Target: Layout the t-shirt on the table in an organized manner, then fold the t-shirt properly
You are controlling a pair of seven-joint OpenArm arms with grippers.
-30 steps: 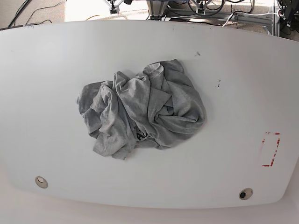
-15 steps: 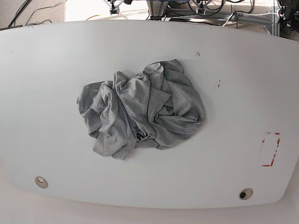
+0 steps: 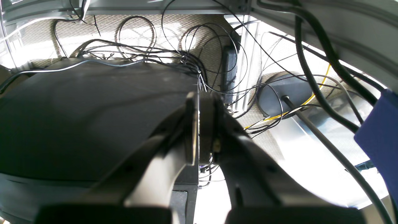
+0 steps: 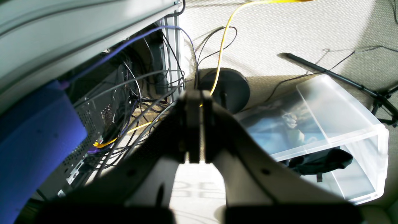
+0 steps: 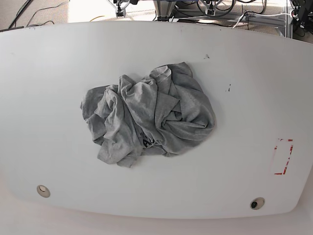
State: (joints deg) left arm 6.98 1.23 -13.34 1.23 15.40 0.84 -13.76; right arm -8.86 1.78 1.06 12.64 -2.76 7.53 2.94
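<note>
One crumpled t-shirt [image 5: 146,117] lies mid-table [image 5: 49,88], nothing on it. Two grommets [image 5: 43,190] sit at 7 and 5 o'clock, a red dashed mark [image 5: 283,156] at 4. Left gripper [image 3: 199,124] and right gripper [image 4: 196,127] are both closed, empty, among floor cables; a clear bin [image 4: 335,130] sits by the right.

base view looks steeply down on the table [image 5: 49,98]; both wrist views face cabled floor, sharing the gripper tips and cabled floor at the base view's top edge.
</note>
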